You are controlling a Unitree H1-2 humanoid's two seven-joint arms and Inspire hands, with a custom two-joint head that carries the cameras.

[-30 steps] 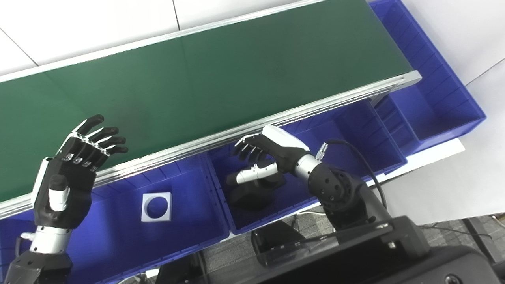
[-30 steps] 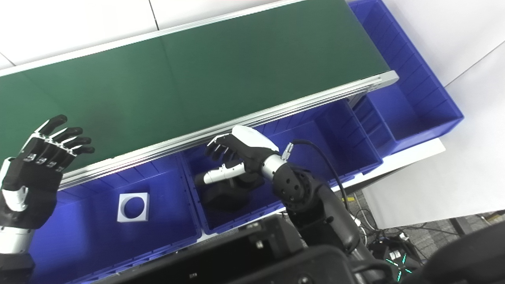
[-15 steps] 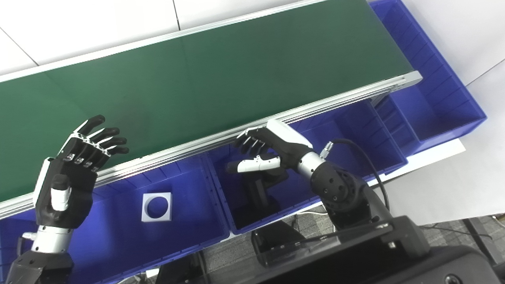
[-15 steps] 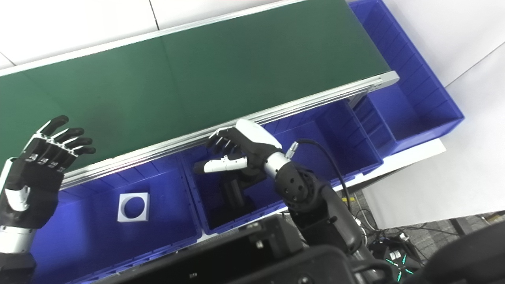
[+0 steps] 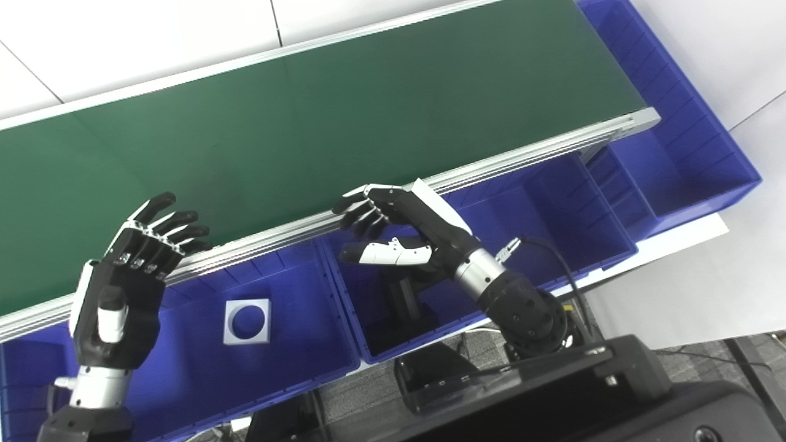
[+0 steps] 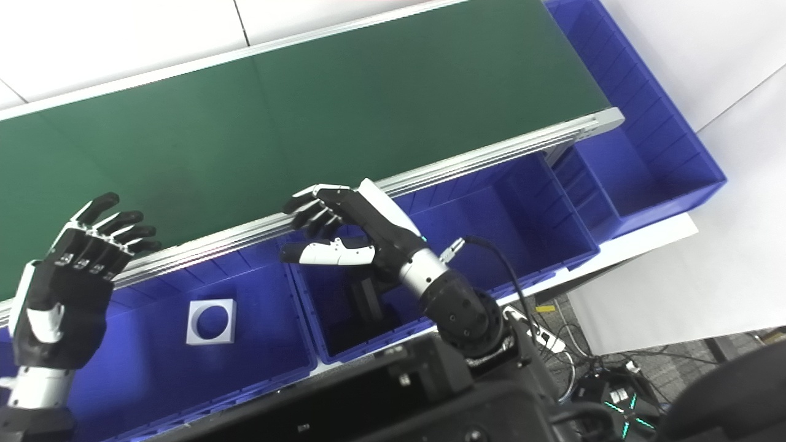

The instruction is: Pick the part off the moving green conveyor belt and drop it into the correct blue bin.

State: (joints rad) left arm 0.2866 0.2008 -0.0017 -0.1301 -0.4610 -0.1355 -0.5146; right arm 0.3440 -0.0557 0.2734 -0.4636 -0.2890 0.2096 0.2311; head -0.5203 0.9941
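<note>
Robot hand (image 5: 405, 227) open, empty, above bin (image 5: 552, 202)

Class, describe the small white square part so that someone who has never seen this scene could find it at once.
Start at the long green conveyor belt and look to the row of blue bins along its near edge. In the left-hand bin, the white square part lies flat on the floor. A large round hole through its middle sets it apart.

no readable text, labels or numbers anywhere
</note>
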